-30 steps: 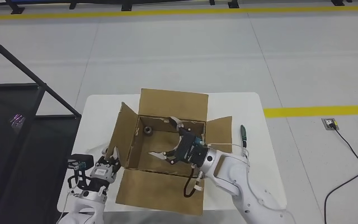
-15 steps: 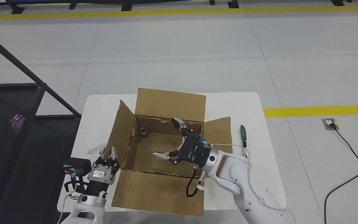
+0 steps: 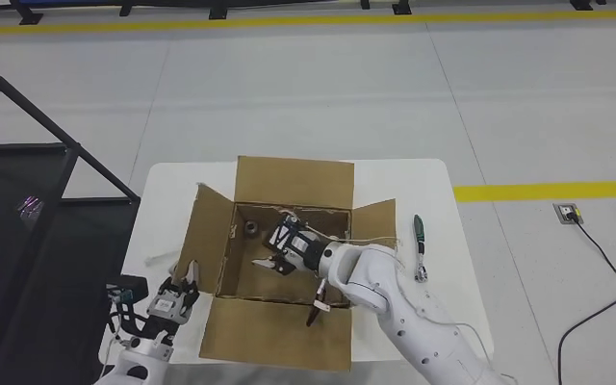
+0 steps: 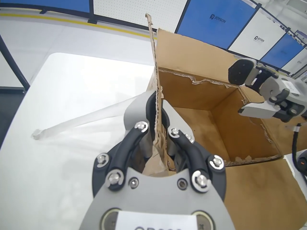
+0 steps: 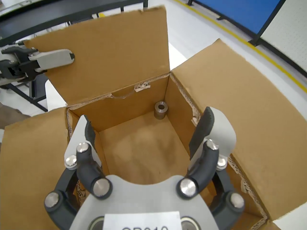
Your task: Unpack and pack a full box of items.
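The left pincer (image 4: 154,116), clamped on a side flap (image 5: 115,56) of the box (image 4: 189,96), should hold steady; the open right pincer (image 5: 147,118) must straddle the metal cylinder (image 5: 161,110) in the box's corner.

White table (image 3: 173,197) with rounded corners, as I see it in the top view. About its middle stands an open cardboard box (image 3: 294,180). The box's near flap is spread flat toward the table's near edge. On the bare tabletop to the right of the box lies a green-handled tool (image 3: 420,241). It lies lengthwise with its handle toward the far side, just beside the right flap and not touching it. To the left of the box I make out a pale, thin strip (image 3: 162,258) lying flat on the tabletop, near the left flap.
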Controlling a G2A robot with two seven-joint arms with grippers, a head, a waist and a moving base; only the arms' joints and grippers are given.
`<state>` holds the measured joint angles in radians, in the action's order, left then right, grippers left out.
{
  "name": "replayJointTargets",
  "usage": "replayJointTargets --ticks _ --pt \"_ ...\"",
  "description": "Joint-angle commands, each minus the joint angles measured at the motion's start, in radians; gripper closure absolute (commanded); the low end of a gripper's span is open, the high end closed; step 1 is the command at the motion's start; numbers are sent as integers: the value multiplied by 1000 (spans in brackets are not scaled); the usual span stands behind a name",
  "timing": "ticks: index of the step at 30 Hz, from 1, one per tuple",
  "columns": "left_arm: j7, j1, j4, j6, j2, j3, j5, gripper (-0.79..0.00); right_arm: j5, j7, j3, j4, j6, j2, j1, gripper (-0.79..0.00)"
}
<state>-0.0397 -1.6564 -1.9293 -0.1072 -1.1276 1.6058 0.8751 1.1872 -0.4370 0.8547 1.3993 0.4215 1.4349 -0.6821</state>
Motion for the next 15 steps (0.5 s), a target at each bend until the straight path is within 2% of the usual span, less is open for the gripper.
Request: replayJointTargets --ticks 1,9,11,15 --pt "-1 -2 10 -7 0 13 -10 0 -2 -2 0 -1 -1 0 1 -785" --pt "4 -12 12 -21 -4 40 -47 0 0 0 -3 -6 17 -1 -6 -785" --pt "5 -12 12 -21 -5 42 -45 0 2 -48 -21 -35 34 4 16 -785" --pt "-17 -18 -17 -18 -6 56 -11 0 -26 -131 -78 -111 -9 34 86 -785"
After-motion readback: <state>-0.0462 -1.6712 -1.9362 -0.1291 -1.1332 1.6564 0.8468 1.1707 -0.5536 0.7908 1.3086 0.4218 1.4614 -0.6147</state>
